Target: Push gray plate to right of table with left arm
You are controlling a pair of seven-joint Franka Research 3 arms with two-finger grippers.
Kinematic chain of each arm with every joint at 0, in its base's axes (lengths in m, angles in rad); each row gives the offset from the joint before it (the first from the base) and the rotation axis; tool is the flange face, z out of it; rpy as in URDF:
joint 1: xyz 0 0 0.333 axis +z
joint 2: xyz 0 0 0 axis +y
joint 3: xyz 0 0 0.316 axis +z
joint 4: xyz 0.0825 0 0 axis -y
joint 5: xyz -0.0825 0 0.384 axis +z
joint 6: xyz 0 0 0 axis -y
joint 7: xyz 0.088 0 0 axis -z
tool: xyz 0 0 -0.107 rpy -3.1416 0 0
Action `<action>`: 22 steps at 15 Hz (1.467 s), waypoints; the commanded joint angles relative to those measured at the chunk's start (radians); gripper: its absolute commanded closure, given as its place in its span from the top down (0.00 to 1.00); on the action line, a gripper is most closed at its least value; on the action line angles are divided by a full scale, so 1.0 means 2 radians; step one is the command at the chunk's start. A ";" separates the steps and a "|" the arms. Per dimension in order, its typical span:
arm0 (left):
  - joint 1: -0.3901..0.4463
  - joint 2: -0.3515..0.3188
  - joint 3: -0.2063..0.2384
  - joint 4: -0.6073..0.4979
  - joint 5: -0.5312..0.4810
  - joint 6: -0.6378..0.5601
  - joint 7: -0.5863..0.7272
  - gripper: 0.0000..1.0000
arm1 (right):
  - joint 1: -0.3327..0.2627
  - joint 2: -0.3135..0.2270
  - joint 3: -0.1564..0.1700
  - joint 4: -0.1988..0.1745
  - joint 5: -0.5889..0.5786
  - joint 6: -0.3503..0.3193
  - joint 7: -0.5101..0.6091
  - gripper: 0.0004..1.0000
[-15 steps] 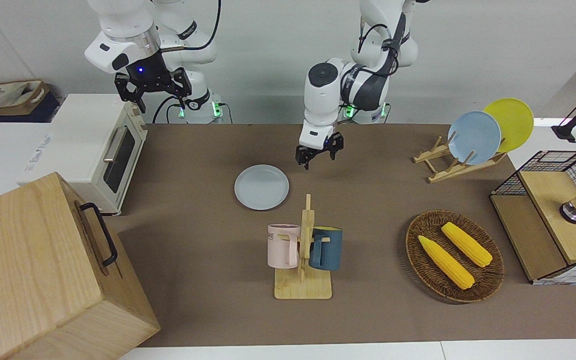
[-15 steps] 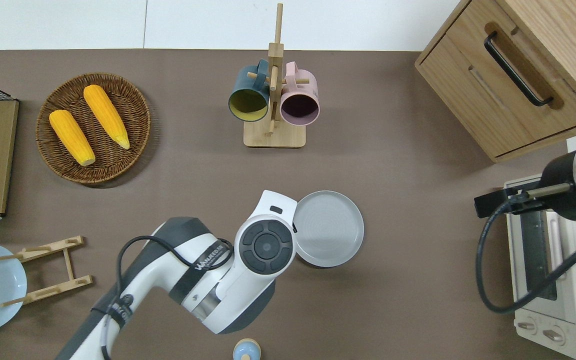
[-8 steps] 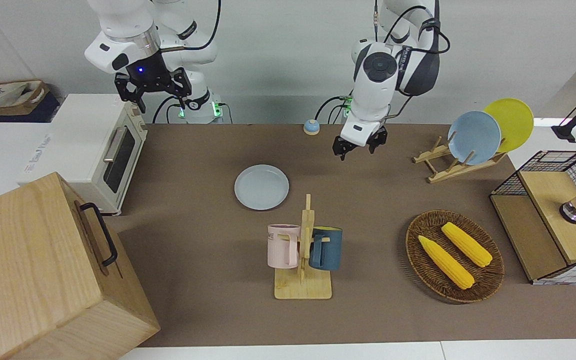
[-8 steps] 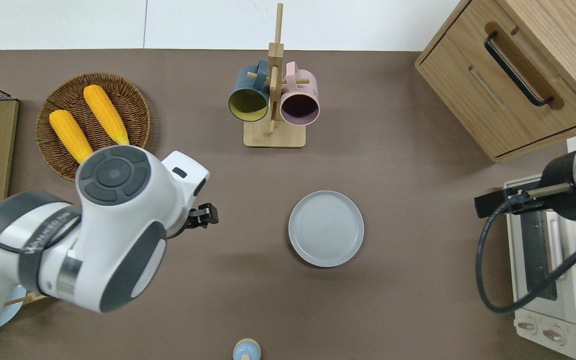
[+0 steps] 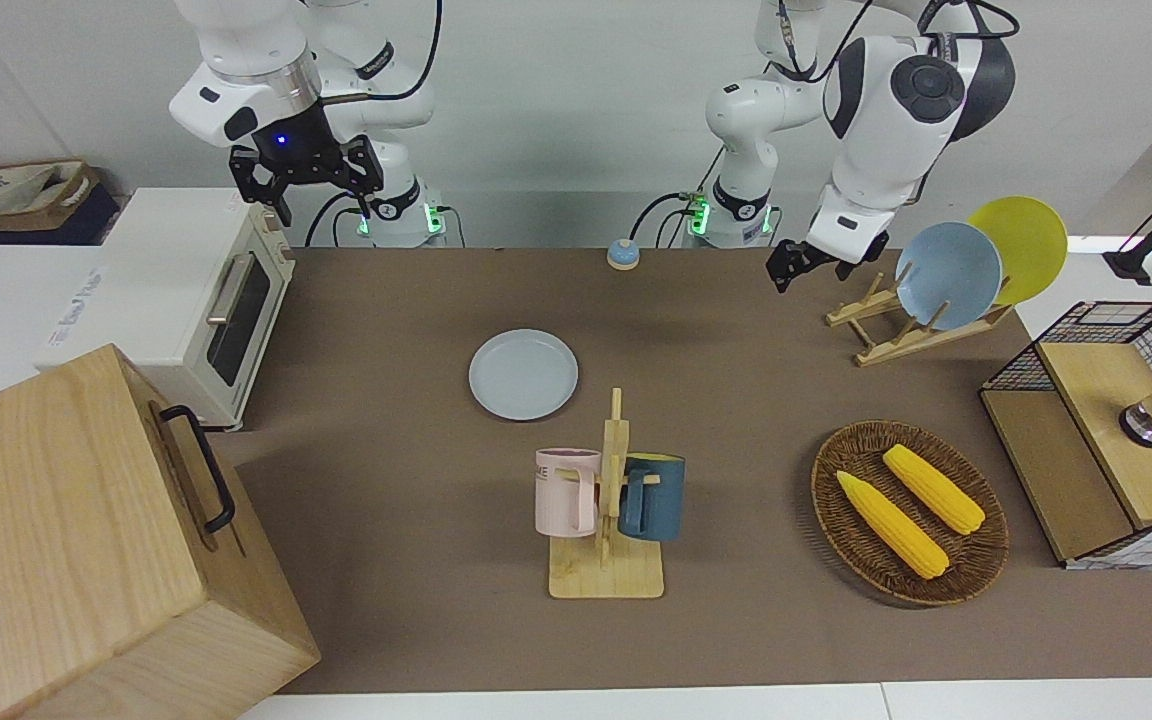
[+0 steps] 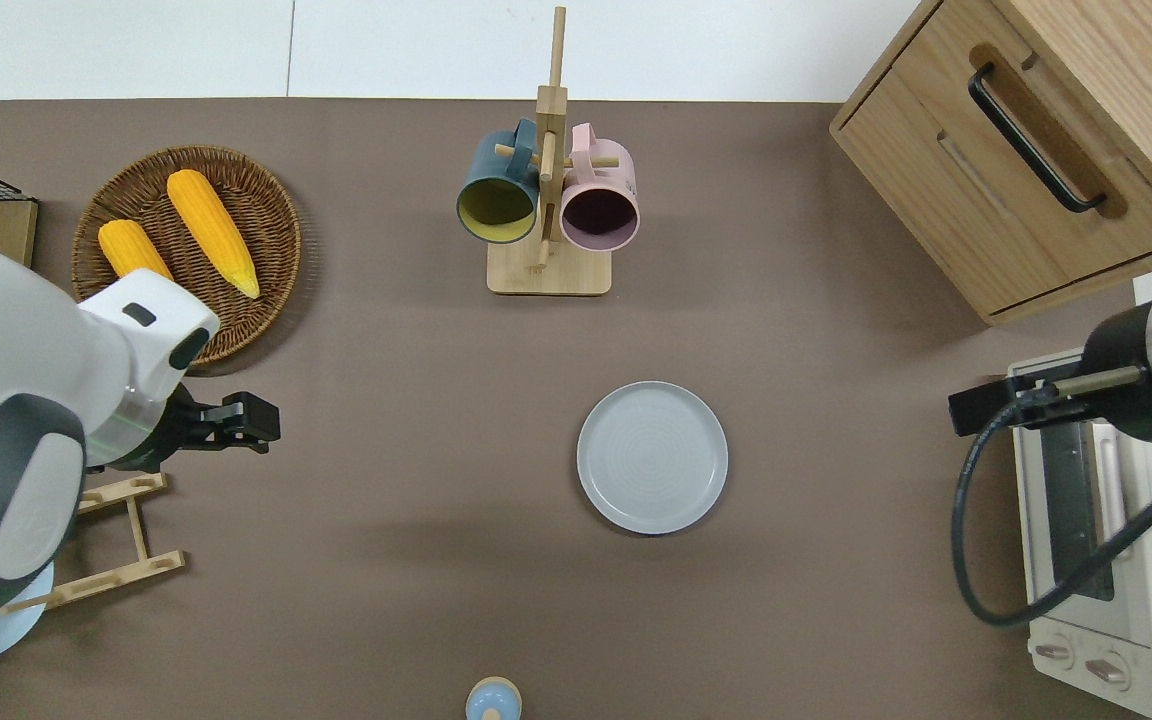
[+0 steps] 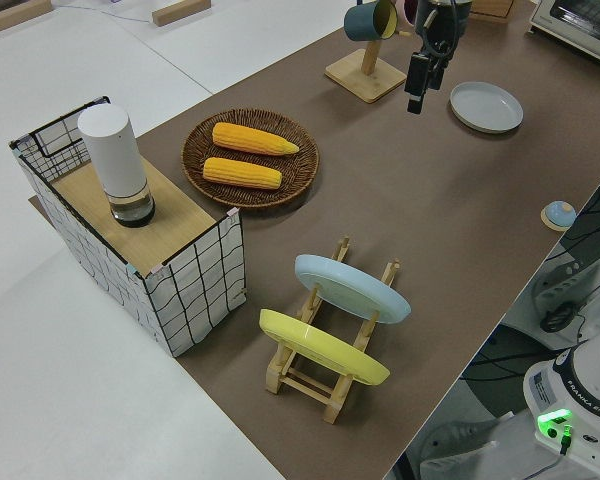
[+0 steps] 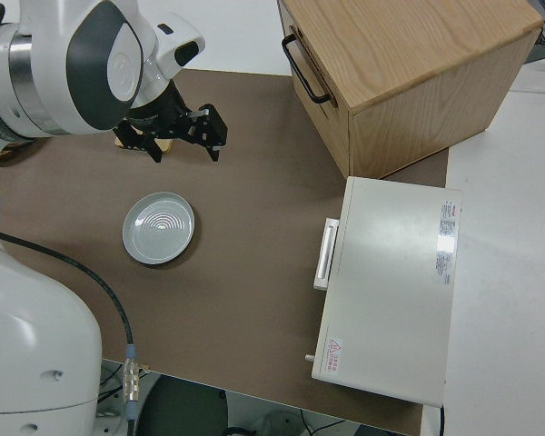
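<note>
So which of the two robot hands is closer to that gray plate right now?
Neither clearly. The left gripper hangs over bare table near the wooden plate rack, well away from the gray plate; the right arm is parked.

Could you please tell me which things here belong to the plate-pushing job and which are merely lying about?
Job: gray plate, table, left gripper.

Lying about: mug rack, corn basket, plate rack, toaster oven, wooden cabinet; right arm parked.

Gray plate (image 8: 159, 227) on brown table (image 8: 254, 272), white toaster oven (image 8: 391, 291), wooden cabinet (image 8: 409, 73)
</note>
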 commanded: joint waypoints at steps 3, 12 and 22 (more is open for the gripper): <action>0.018 -0.004 -0.001 0.064 -0.007 -0.049 0.049 1.00 | -0.010 -0.001 0.008 0.004 0.003 -0.008 0.007 0.98; 0.025 -0.002 0.006 0.075 -0.006 -0.049 0.092 1.00 | -0.010 -0.001 0.008 0.004 0.002 -0.008 0.007 0.98; -0.170 -0.003 0.208 0.075 -0.002 -0.049 0.092 1.00 | -0.010 -0.001 0.008 0.004 0.003 -0.008 0.007 0.98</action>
